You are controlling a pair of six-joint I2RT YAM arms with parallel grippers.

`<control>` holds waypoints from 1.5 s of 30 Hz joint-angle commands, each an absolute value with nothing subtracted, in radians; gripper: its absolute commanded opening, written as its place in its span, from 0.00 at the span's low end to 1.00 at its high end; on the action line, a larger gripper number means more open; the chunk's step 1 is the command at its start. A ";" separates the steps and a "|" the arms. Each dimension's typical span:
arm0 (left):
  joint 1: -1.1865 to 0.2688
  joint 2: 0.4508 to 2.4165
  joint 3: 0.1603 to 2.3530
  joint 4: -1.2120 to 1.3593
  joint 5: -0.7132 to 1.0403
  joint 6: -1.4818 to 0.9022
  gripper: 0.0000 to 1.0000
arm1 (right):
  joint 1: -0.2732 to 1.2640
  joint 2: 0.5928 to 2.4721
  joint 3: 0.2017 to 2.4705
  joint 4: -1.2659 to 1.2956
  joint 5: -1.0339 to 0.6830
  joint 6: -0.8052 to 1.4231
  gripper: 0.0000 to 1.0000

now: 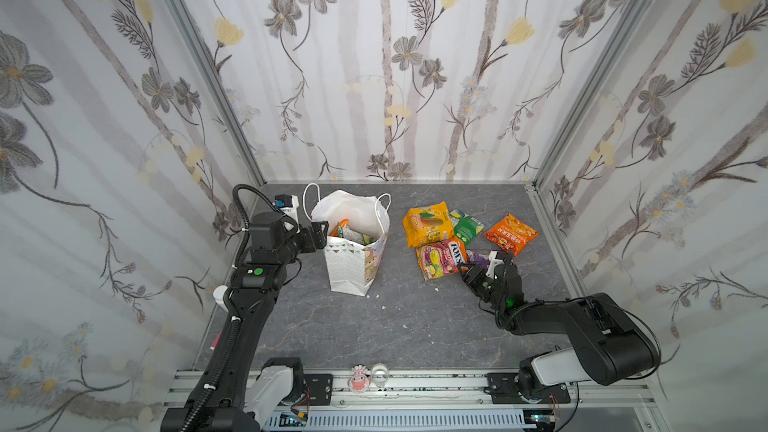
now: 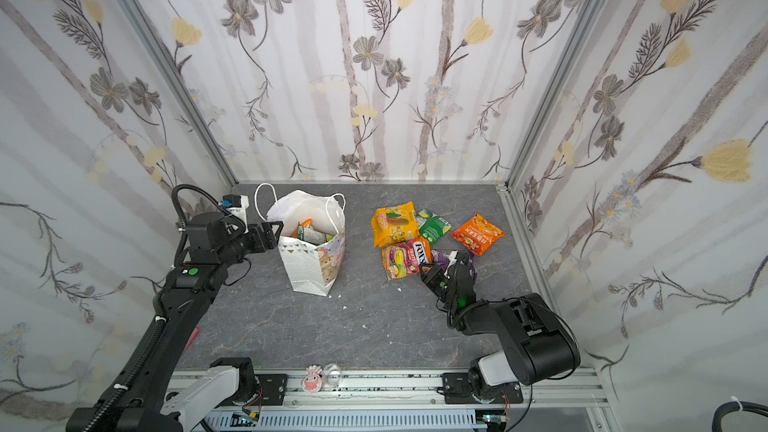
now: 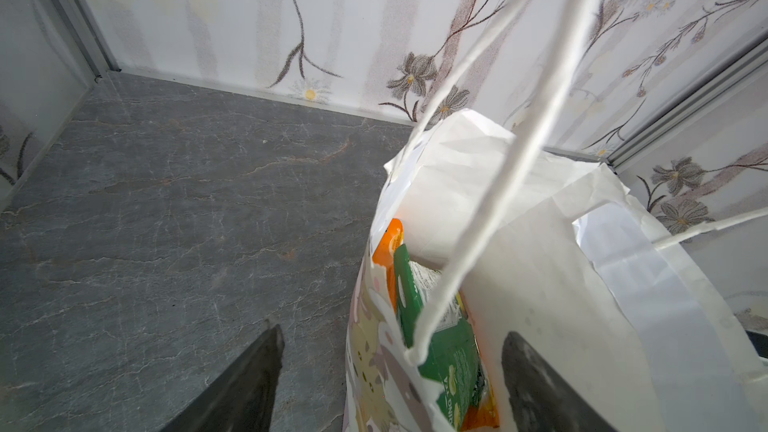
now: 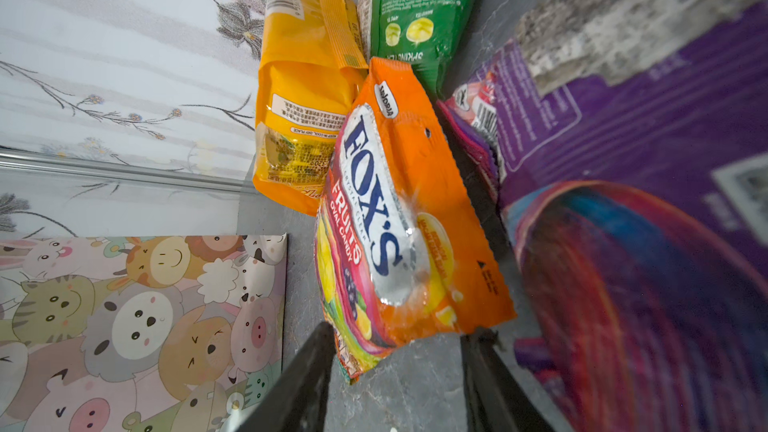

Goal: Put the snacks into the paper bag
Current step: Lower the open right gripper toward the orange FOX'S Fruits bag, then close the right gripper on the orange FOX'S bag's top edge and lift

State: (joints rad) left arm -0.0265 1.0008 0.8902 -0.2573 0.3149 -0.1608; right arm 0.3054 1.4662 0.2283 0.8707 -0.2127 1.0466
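The white paper bag (image 1: 353, 268) (image 2: 309, 268) stands open left of centre, with a green and an orange packet (image 1: 353, 235) inside. My left gripper (image 1: 322, 234) (image 3: 392, 334) is open, its fingers straddling the bag's (image 3: 540, 263) printed wall at the rim. Loose snacks lie to the right: a yellow-orange packet (image 1: 428, 224), a green one (image 1: 467, 226), an orange chip bag (image 1: 510, 233), a FOX'S bag (image 1: 440, 259) (image 4: 399, 222) and a purple packet (image 1: 478, 256) (image 4: 665, 126). My right gripper (image 1: 464, 271) (image 2: 424, 272) (image 4: 401, 332) is low on the table, open, its jaws either side of the FOX'S bag's near end.
Wallpapered walls close in the grey table (image 1: 395, 326) on three sides. A pink figurine (image 1: 359, 379) and a clear cup (image 1: 379, 375) sit on the front rail. White crumbs (image 1: 384, 308) dot the table. The bag's cord handles (image 3: 552, 76) hang across the left wrist view.
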 commanded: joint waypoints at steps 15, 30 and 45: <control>-0.027 0.992 0.889 -0.235 0.315 -0.158 0.83 | 0.289 1.524 0.257 0.982 -0.265 1.064 0.00; -0.025 0.991 0.889 -0.232 0.314 -0.158 0.83 | 0.293 1.287 0.154 0.823 -0.204 1.037 0.65; -0.027 0.989 0.890 -0.230 0.314 -0.160 0.83 | 0.336 1.562 0.214 1.141 -0.267 1.151 0.77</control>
State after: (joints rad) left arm -0.0265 0.9936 0.8898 -0.2569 0.3149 -0.1608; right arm 0.3328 1.5246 0.1982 1.0153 -0.2409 1.1076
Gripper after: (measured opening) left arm 0.827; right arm 0.770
